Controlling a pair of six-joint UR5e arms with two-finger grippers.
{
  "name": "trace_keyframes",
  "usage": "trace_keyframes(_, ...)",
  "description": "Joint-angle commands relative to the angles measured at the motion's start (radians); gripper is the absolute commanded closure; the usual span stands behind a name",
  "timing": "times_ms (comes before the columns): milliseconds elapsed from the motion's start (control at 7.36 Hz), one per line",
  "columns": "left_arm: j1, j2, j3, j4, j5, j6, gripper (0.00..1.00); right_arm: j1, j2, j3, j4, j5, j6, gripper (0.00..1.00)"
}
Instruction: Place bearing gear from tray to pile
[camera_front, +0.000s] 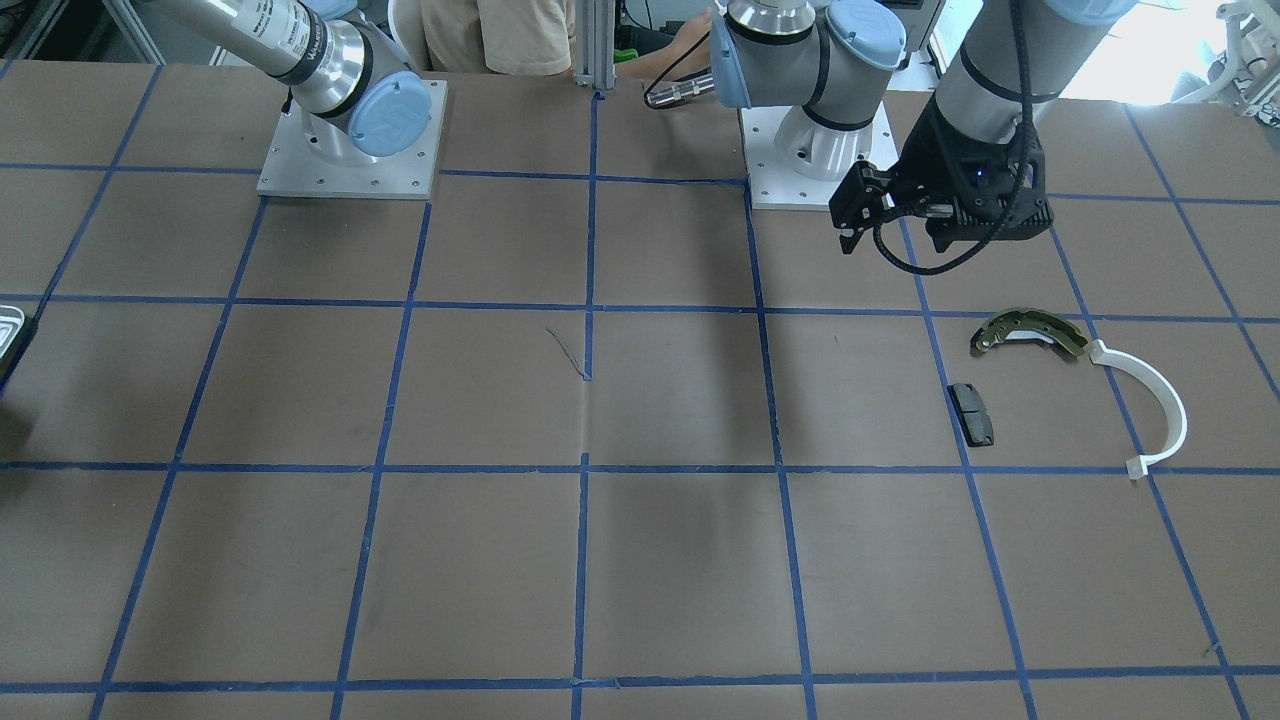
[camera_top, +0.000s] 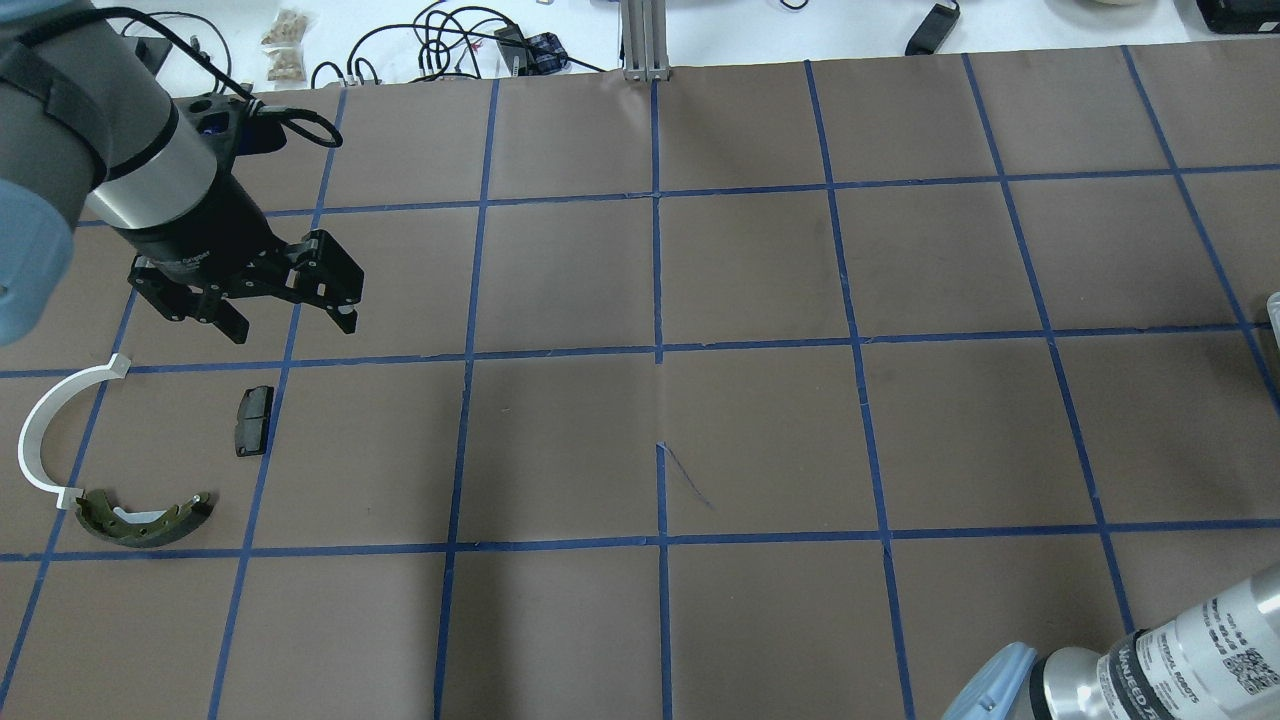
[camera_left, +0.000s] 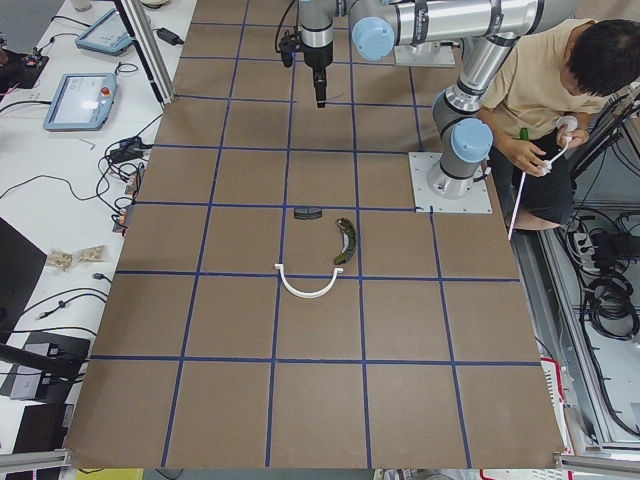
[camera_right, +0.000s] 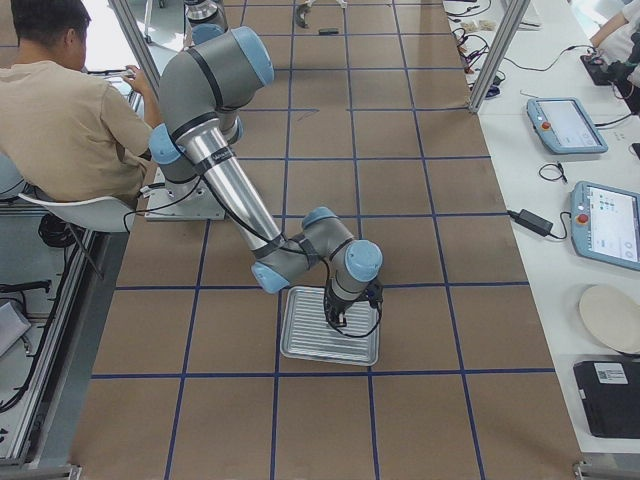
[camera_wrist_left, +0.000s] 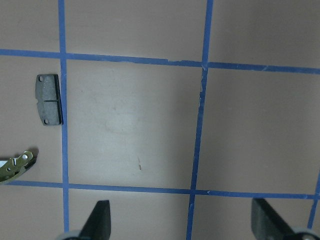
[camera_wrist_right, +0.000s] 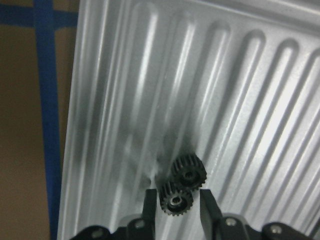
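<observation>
Right gripper (camera_wrist_right: 177, 209) down in tray (camera_wrist_right: 235, 70), fingers (camera_wrist_right: 149, 207) either side of small dark bearing gear (camera_wrist_right: 175, 200); gaps hairline, can't tell whether it's actually clamped. Second gear (camera_wrist_right: 189, 171) touching first, both on ribbed tray floor. Left gripper (camera_top: 290, 325) hanging over table (camera_top: 760, 430), jaws wide apart, nothing between. Pile near it: grey pad (camera_top: 253, 421) on its own, white half-ring (camera_top: 25, 435) with one end just beside olive-brass shoe (camera_top: 140, 522). Pile well apart from tray
</observation>
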Motion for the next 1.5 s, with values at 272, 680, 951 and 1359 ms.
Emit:
trace_keyframes(272, -0.048, -0.001, 0.024, -0.022, 0.003, -0.002, 0.0, 0.0, -0.001, 0.0, 0.001, 0.001, 0.003, 0.87)
trace_keyframes(680, -0.048, 0.017, 0.022, -0.015, 0.035, 0.003, 0.0, 0.001, -0.022, -0.001, 0.009, 0.0, 0.011, 0.97)
trace_keyframes(951, -0.045, 0.013, 0.021, -0.019, 0.035, 0.007, 0.0, 0.045, -0.092, 0.011, 0.027, 0.001, 0.067, 0.97)
trace_keyframes(1359, -0.04, -0.001, -0.002, -0.014, 0.025, 0.012, 0.0, 0.377, -0.295, 0.01, 0.292, 0.012, 0.407, 0.97)
